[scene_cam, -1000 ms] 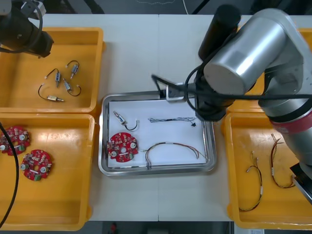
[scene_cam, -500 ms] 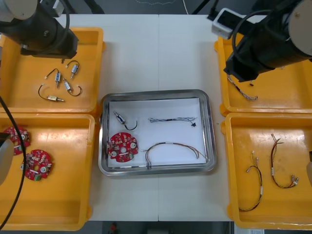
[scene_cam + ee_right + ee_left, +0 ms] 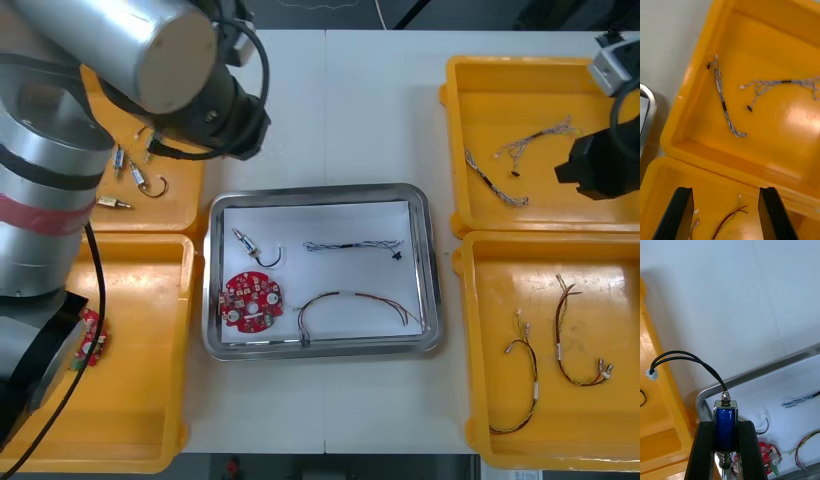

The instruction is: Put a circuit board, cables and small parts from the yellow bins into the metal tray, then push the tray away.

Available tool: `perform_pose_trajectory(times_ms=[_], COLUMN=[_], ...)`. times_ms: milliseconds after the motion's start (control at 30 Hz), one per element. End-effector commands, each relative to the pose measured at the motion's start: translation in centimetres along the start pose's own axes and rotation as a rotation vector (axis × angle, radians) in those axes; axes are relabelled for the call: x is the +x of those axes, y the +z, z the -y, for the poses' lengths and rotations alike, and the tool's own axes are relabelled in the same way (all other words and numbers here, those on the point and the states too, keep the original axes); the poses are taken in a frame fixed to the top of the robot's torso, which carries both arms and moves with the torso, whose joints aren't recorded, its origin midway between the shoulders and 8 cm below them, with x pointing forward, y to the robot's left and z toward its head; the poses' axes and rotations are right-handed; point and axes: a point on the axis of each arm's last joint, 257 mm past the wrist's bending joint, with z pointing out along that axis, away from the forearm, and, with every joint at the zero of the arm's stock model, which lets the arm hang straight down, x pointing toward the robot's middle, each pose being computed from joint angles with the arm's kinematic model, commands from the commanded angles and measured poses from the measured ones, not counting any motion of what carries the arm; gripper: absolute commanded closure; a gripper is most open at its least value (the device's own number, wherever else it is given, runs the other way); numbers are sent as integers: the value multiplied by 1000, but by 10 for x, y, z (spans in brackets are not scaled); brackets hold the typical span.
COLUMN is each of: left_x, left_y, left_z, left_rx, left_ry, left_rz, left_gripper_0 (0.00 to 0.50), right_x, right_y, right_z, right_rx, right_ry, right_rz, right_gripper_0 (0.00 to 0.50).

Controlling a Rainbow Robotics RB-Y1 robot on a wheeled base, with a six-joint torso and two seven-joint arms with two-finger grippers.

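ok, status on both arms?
Left end effector shut on small metal part, at corner of metal tray. Right end effector open over yellow bins. Nothing blocking.

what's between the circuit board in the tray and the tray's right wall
In the front view, the red and yellow cable lies between the circuit board and the metal tray's right wall.

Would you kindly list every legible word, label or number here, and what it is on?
No text is legible.
The circuit board in the metal tray: markings too small to read.
The small metal part in the left gripper, near the tray's corner: no label visible.
The right gripper, open over the yellow bins: no lettering.
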Motion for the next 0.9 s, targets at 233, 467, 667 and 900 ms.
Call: perform_pose_trajectory(times_ms=[233,467,667,900], left_x=[60,75,77,85], left_y=[32,55,79,100], left_z=[47,51,55,57], left_rx=[-5,-25,-38,-48], left_ry=[-91,-78,-72,-66], left_rz=[-104,-129,-125,-139], left_gripper_0=[500,500,500,499], right_x=[76,112,132,151], right_y=[-20,-21,-17,-14], right_z=[64,78,76,72], right_rx=[115,131,118,104], right_ry=[189,257,311,369], right_rz=[-73,-125,-155,-186], right_gripper_0=[0,0,0,0])
